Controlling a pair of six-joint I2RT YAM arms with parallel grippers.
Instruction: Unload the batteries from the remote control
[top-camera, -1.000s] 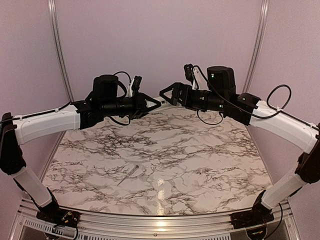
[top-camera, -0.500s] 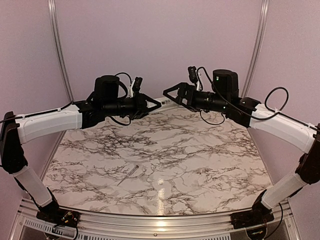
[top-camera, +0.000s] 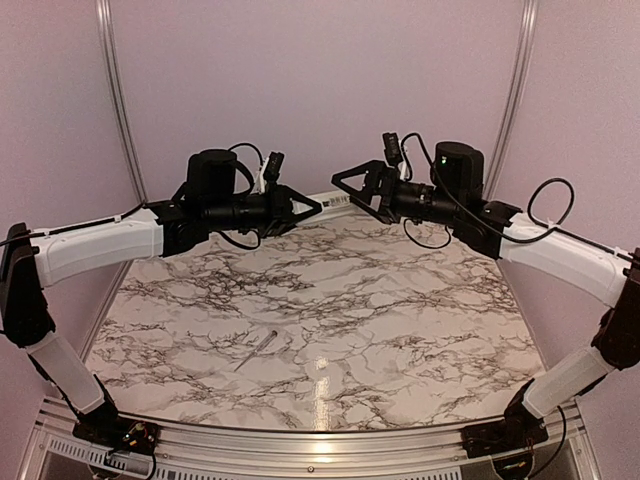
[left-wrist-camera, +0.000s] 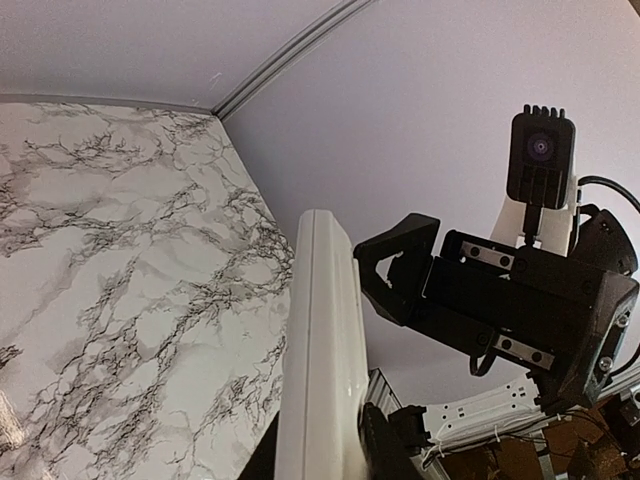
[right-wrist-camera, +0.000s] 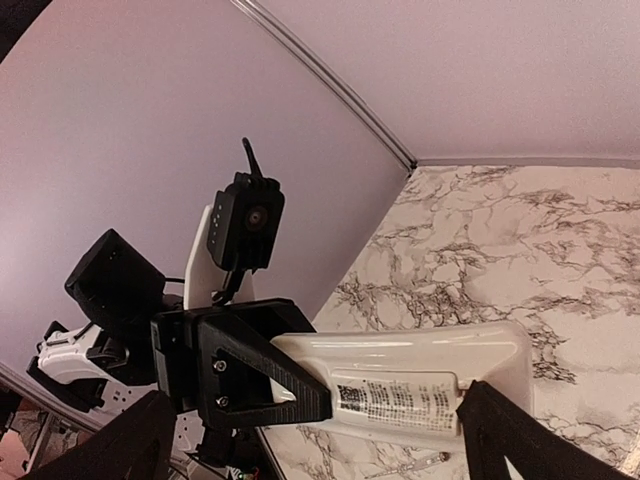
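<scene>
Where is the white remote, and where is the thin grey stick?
remote control (right-wrist-camera: 400, 357): right wrist view, on its white body above the label.
thin grey stick (top-camera: 257, 351): top view, on the middle of its shaft.

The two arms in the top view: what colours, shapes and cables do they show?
The left arm and right arm have white links and black joints. The left gripper and right gripper have black triangular fingers. Thin black cables loop near each wrist, beside a small black camera.
</scene>
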